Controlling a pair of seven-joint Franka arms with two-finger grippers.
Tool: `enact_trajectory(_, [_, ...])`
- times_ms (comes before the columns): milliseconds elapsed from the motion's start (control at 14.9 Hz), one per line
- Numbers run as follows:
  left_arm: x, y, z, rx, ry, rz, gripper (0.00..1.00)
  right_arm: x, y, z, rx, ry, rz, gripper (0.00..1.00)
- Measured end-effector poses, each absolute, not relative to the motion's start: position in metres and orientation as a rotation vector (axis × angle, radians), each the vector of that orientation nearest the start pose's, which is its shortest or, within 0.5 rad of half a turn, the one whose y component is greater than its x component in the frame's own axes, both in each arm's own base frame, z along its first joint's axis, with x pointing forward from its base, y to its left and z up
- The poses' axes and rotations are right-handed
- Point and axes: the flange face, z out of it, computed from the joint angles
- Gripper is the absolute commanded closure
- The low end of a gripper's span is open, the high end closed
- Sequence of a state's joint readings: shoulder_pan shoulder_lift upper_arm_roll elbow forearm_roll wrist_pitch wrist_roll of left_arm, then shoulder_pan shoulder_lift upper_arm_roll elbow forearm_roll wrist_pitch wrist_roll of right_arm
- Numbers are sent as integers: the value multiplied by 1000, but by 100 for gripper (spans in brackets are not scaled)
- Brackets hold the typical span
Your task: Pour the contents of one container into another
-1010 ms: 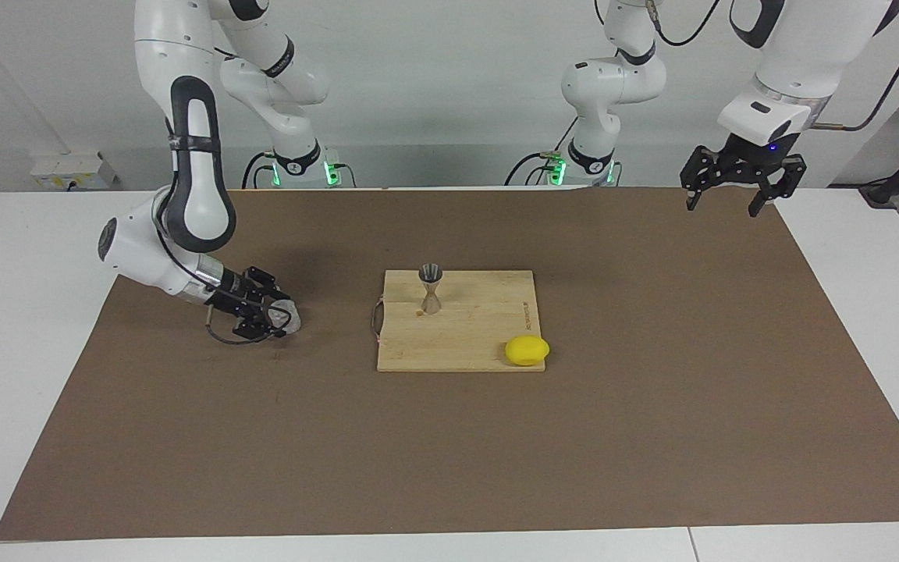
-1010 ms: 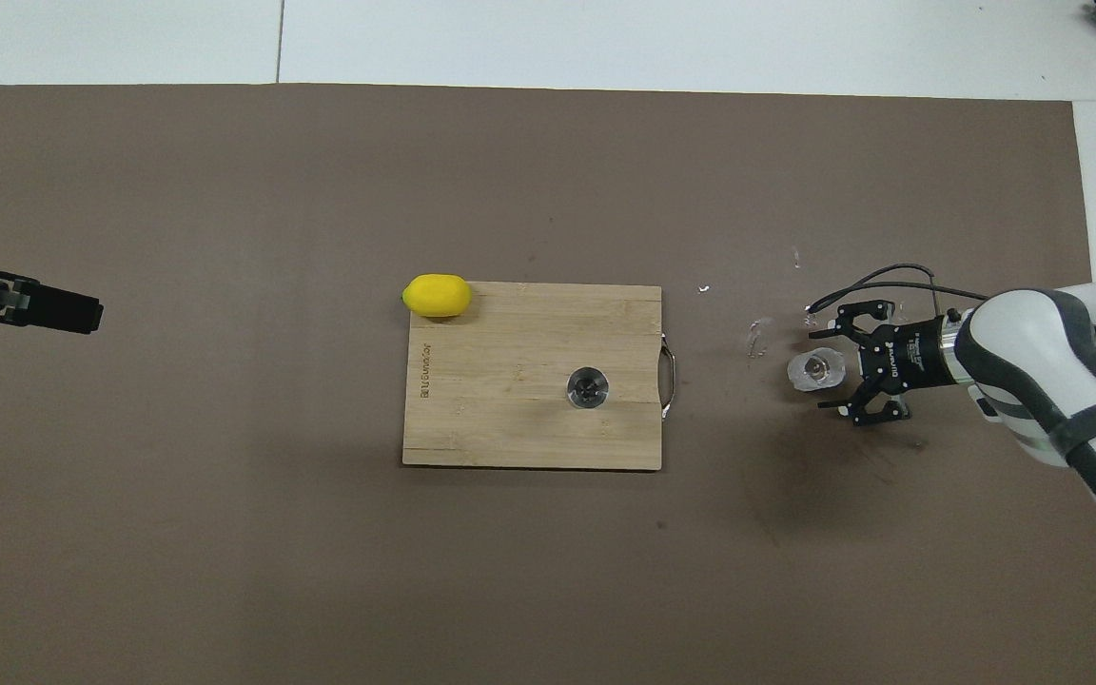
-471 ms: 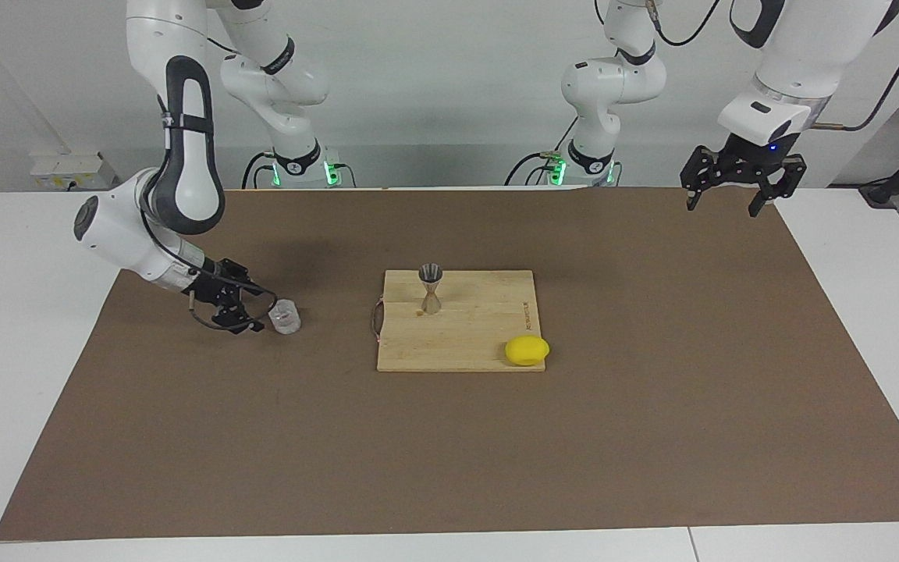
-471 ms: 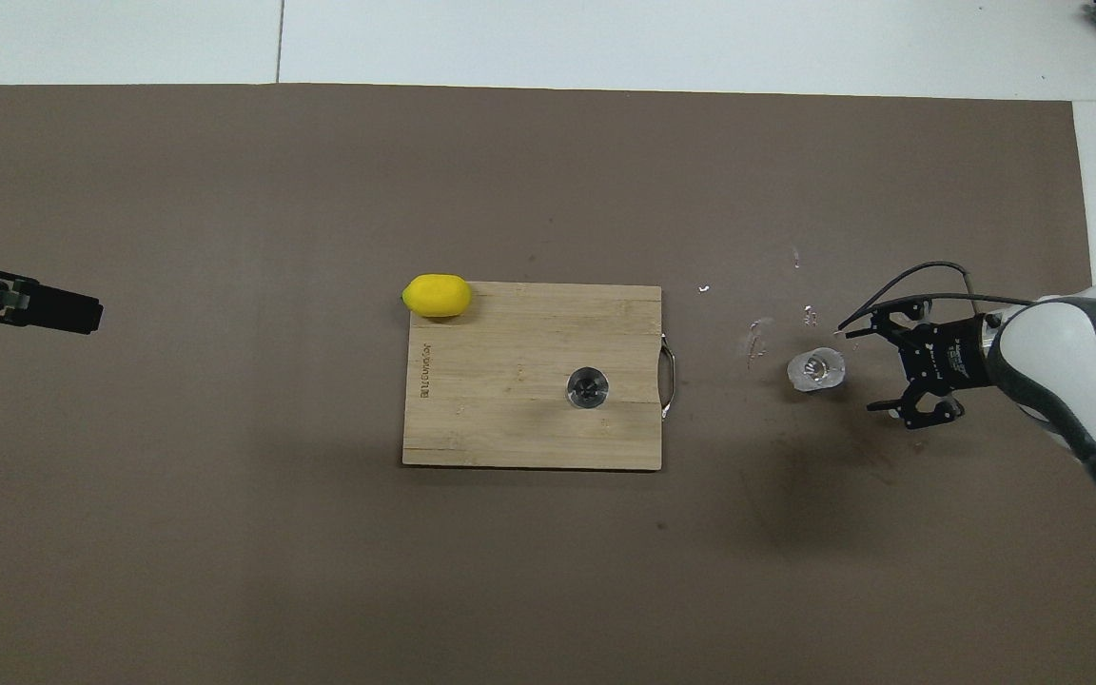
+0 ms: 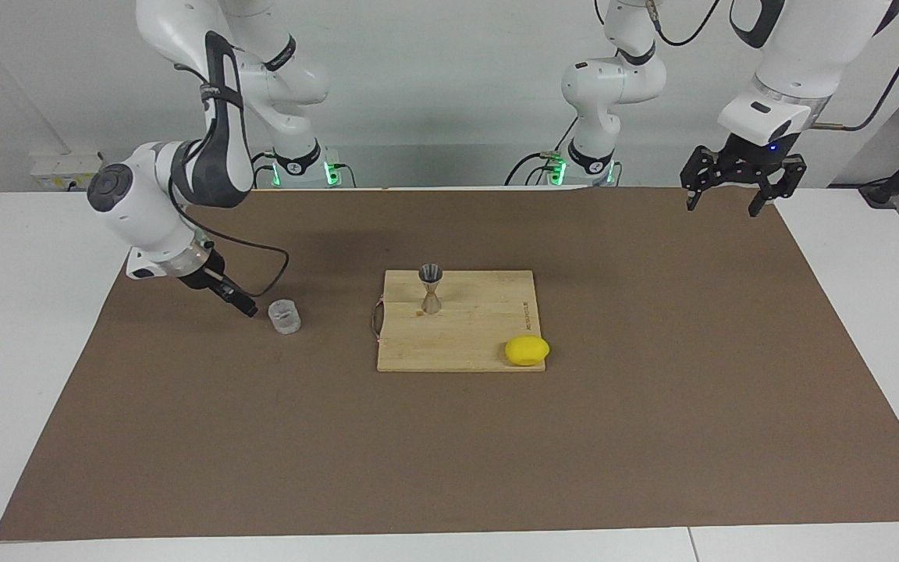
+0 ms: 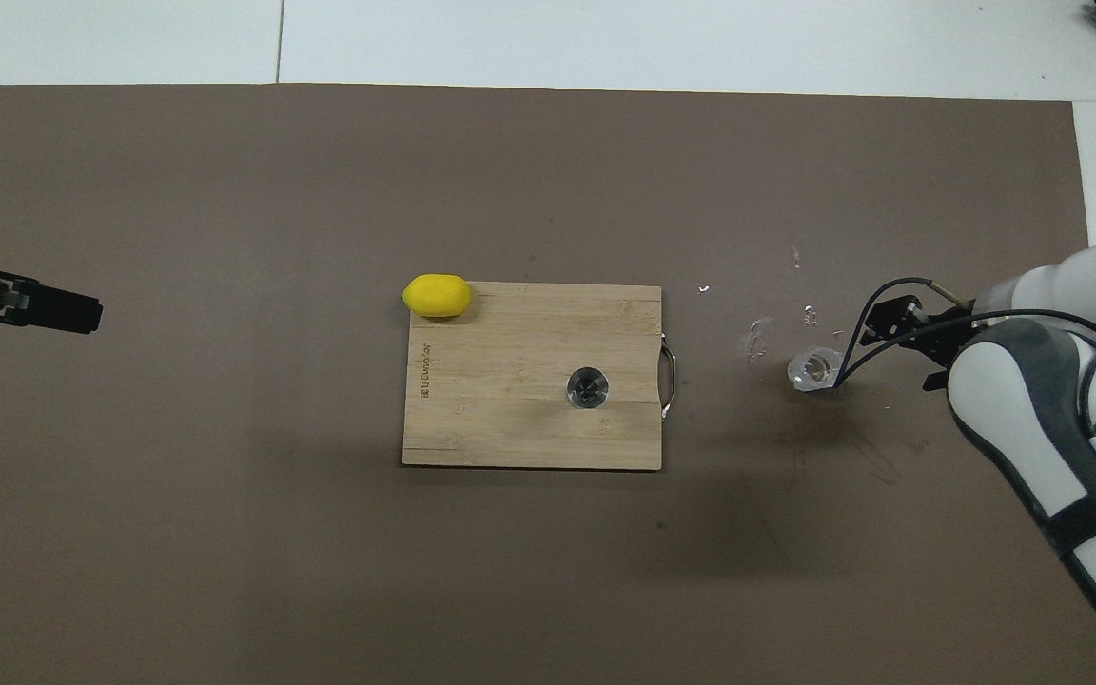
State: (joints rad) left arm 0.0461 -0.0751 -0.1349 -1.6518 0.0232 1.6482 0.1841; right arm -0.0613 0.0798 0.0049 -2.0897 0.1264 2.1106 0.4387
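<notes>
My right gripper (image 5: 245, 305) hangs open, empty, just beside the glass cup (image 5: 285, 316) — jigger (image 5: 431, 289) stands upright; whether pouring is done, I cannot tell.

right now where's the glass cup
The glass cup stands on the brown mat toward the right arm's end, beside the cutting board, just off the right gripper.

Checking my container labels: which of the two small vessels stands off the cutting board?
The clear glass cup, standing on the brown mat toward the right arm's end; the metal jigger stands on the wooden board.
</notes>
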Motion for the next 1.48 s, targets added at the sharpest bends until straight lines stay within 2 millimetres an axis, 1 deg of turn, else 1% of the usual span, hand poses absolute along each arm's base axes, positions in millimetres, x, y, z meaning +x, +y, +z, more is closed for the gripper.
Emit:
enact_trajectory(202, [536,-48,634,-3074,423,-107,0,549,15,426,-3033,601,17,0])
enact_trajectory(337, [536,-48,634,-3074,423,-107,0,543,33,463,-3080,455,3,0])
enact_trajectory(404, [536,-48,634,-3074,423,-107,0,543,35,485,-3098,409,-10,0])
enact_trajectory(606, [536,-48,634,-3074,423,-107,0,549,29,551,-3104,357,-76,0])
enact_trajectory(740, [536,-48,634,-3074,423,-107,0,552,25,584,-3110,346,-127,0])
enact_trajectory(808, [536,-48,634,-3074,423,-107,0,554,23,596,-3127,333,-149,0])
enact_trajectory(942, [536,-48,634,-3074,423,-107,0,557,20,614,-3142,292,-168,0])
enact_trajectory(1077, [536,-48,634,-3074,423,-107,0,561,17,622,-3147,279,-147,0])
enact_trajectory(1279, [536,-48,634,-3074,423,-107,0,564,17,619,-3162,155,-124,0])
enact_trajectory(1481, [536,-48,634,-3074,423,-107,0,562,16,615,-3169,121,-72,0])
